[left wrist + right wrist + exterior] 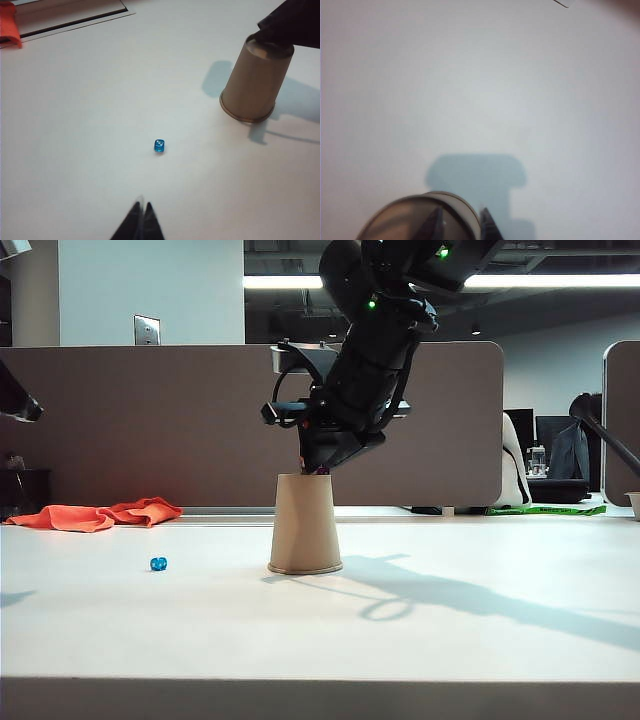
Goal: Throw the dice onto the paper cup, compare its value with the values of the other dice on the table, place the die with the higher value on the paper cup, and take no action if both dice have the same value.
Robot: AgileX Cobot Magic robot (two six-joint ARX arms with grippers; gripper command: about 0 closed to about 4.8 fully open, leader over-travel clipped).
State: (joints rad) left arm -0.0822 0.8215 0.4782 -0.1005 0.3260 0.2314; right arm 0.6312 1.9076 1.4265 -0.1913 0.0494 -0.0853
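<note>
Purple die being picked off the upturned cup

The purple die (319,472) shows only as a speck at the right gripper (316,470), low on the paper cup's (304,525) flat top at frame centre; whether its jaws grip it I cannot tell. The blue die (158,563) sits lower left on the table (480,640), well apart. The left gripper (142,220), jaws pressed together, hovers near it. Next, likely lifting clear.

The right arm reaches down from the upper right toward the scene's middle, its wrist pitched steeply downward. The right gripper (318,468) points down with its dark fingers (487,222) slightly apart. The left gripper (141,220) hovers well above the table at the left, jaws pressed together
</note>
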